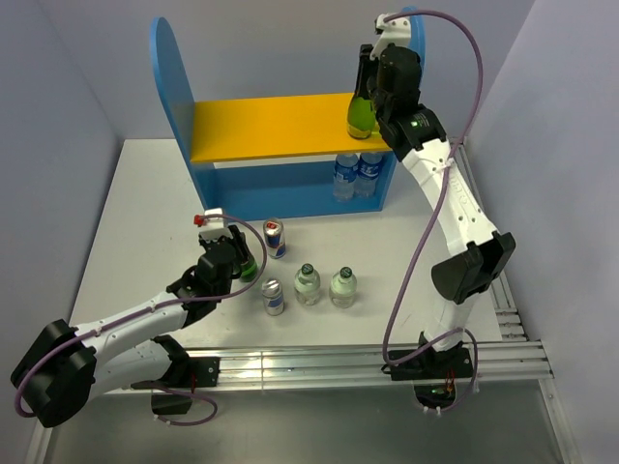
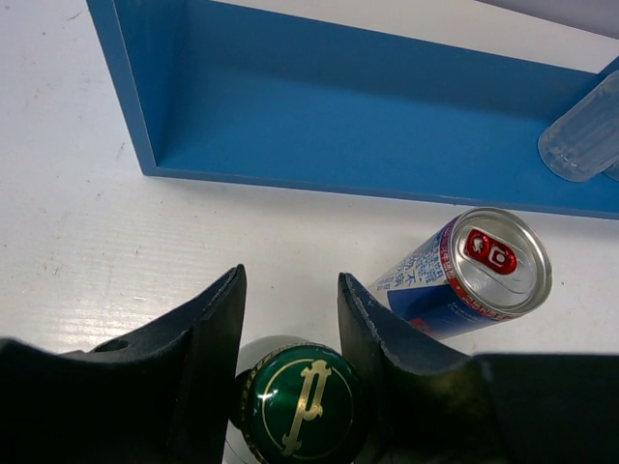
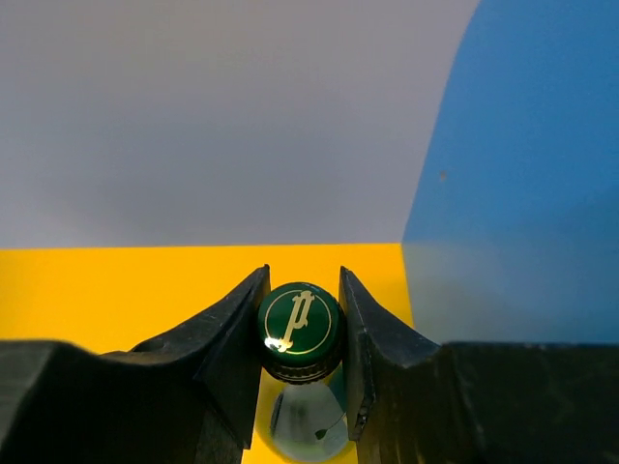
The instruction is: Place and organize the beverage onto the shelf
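Right end effector [image 3: 302,280] is grasping a green bottle [image 3: 300,324] by its cap on the shelf [image 1: 261,126] (left end effector [image 2: 290,280] is straddling a second bottle [image 2: 302,401]; grip unclear).

Pale grey walls [image 1: 77,58] on three sides, white table [image 1: 145,193], metal rail [image 1: 338,362] along near edge, even light

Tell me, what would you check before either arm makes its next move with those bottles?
1. Right end effector closed on the green bottle at its cap: ok.
2. That bottle upright over the yellow board: ok.
3. Its base fully resting on the board: cannot tell.
4. Gap to the blue side panel: ok.
5. Left end effector firmly gripping the second bottle: cannot tell.
6. Room around the nearby can: not ok, it stands close beside one finger.
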{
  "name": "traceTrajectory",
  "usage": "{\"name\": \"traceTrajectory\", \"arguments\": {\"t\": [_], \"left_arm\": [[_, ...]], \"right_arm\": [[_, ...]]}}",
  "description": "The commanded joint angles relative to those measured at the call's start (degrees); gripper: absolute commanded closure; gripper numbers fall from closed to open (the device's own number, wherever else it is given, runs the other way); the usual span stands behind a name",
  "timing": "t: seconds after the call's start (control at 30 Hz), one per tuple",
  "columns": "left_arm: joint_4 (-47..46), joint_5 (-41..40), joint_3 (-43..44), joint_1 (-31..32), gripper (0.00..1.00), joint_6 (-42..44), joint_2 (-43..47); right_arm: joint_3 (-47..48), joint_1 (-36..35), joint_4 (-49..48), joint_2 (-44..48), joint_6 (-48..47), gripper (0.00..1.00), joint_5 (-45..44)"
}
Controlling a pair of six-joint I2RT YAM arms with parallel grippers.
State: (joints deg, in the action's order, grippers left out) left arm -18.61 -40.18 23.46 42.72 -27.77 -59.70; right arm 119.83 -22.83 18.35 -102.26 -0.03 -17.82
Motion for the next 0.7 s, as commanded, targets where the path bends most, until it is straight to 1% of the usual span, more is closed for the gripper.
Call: {"name": "traceTrajectory", "arguments": {"t": [0.0, 0.07, 0.3, 0.33, 0.37, 0.4, 0.47, 0.5, 0.67], "left_arm": [[-1.5, 1.6, -0.6, -0.2, 1.00, -1.4, 0.4], [-1.9, 1.6, -0.6, -0.2, 1.00, -1.4, 0.2], [-1.3, 1.5, 0.3, -0.2, 1.00, -1.1, -0.4], [-1.1, 1.6, 0.4, -0.2, 1.00, -1.0, -0.2], [-0.9, 1.6, 0.4, -0.2, 1.00, -1.0, 0.2], [-0.7, 1.5, 0.5, -0.2, 1.00, -0.9, 0.5], [-0.5, 1.5, 0.5, -0.2, 1.00, -0.7, 0.9], [-0.4, 1.6, 0.5, -0.2, 1.00, -0.6, 1.2], [1.2, 1.9, 1.2, -0.1, 1.00, -0.5, 2.0]], "right_arm": [[6.2, 1.4, -8.1, 1.3, -0.3, 1.00, 0.4], [6.6, 1.6, -8.3, 0.0, -0.6, 1.00, 0.0], [2.5, 1.7, -9.9, -1.0, -0.1, 1.00, 1.4], [2.0, 1.7, -9.9, -1.0, -0.1, 0.91, 1.9], [1.4, 1.7, -9.8, -0.8, -0.1, 0.74, 2.4], [-0.3, 1.7, -10.1, -0.5, -0.1, 0.41, 2.0], [-2.7, 1.6, -11.8, 1.1, -0.1, 0.25, 1.7], [-5.3, 1.6, -12.5, 1.7, 1.4, 0.00, 1.5], [-11.1, 1.6, -15.0, 5.2, 2.6, 0.00, 1.0]]}}
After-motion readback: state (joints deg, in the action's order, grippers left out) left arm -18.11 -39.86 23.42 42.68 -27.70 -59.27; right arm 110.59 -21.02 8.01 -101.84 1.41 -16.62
